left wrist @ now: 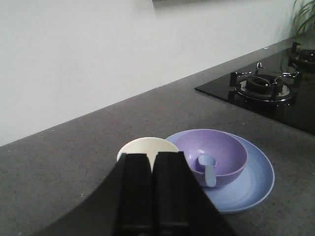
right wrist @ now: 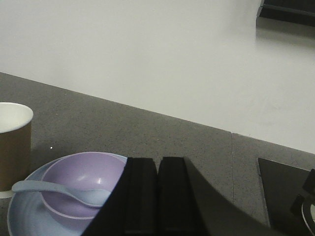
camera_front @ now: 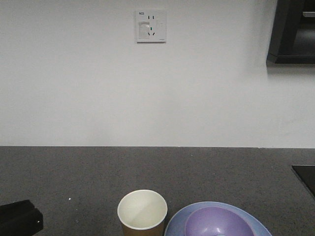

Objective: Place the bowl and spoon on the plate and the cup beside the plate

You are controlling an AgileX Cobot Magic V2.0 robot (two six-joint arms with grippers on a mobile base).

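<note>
The lavender bowl sits on the light blue plate, with the pale spoon lying in the bowl, handle over its rim. The paper cup stands upright just left of the plate, touching or nearly touching its rim. In the front view the cup, bowl and plate line the bottom edge. My left gripper is shut and empty, above and in front of the cup. My right gripper is shut and empty, right of the bowl, spoon, plate and cup.
Dark grey speckled counter runs to a white wall with a socket. A black gas hob lies to the right of the plate. A black arm part shows at the front view's lower left.
</note>
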